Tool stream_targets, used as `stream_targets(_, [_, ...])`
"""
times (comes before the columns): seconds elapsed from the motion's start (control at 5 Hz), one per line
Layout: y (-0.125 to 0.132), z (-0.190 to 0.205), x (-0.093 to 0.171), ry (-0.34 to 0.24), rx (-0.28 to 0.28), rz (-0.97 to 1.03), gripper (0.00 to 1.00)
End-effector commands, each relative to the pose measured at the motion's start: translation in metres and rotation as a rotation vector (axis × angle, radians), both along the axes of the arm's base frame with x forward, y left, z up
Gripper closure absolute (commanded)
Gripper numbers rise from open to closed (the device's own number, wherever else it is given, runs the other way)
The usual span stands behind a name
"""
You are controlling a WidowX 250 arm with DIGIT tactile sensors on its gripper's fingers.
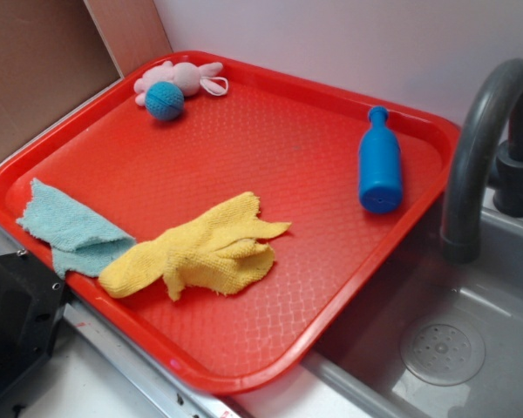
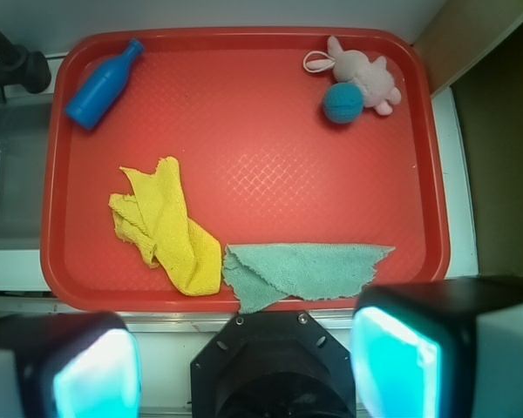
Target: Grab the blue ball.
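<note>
**Blue ball sits in a tray corner, gripper spread wide and holding nothing**

Blue ball (image 1: 164,100) is your target, and you will find it on the red tray (image 1: 331,226), tucked into the corner nearest the brown board (image 1: 35,70). It touches the pink plush bunny (image 1: 179,78), which lies just behind it against the tray's rim. From the wrist view the ball (image 2: 342,103) shows its knitted texture and rests against the bunny's (image 2: 362,74) side.

Take the tray as your reference for everything else. The blue plastic bottle (image 1: 380,161) lies on its side on the tray's opposite end, near the rim that borders the grey sink (image 1: 471,348) and the dark faucet (image 1: 475,148), well apart from the ball. The yellow cloth (image 1: 200,252) is crumpled toward the tray's front half, and the light teal cloth (image 1: 70,231) lies flat beside it, touching it, with one corner reaching the tray's front rim. The middle of the tray between the cloths and the ball is bare.

Your gripper (image 2: 244,366) appears only in the wrist view, hanging high above the tray's front part, over the cloths. Its two fingers (image 2: 392,357) stand far apart with nothing between them, well apart from the ball at the far rim.
</note>
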State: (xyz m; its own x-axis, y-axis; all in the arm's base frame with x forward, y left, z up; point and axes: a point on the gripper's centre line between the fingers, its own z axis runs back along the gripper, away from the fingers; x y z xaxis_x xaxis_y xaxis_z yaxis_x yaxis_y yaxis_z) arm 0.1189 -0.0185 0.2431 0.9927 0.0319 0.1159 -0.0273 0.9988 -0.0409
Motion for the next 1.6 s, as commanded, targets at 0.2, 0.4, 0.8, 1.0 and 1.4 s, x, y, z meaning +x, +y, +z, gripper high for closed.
stream_targets(0.2, [0.012, -0.013, 0.017, -0.121, -0.062, 0.245, 0.00])
stream_targets(0.4, [0.022, -0.028, 0.036, -0.264, 0.002, 0.490, 0.00])
stream_targets(0.8, [0.061, -0.076, 0.094, -0.313, 0.137, 0.717, 0.00])
stream_targets(1.0, [0.074, -0.092, 0.115, -0.328, 0.181, 0.780, 0.00])
stream_targets(1.4, [0.092, -0.125, 0.133, -0.360, 0.287, 0.843, 0.00])
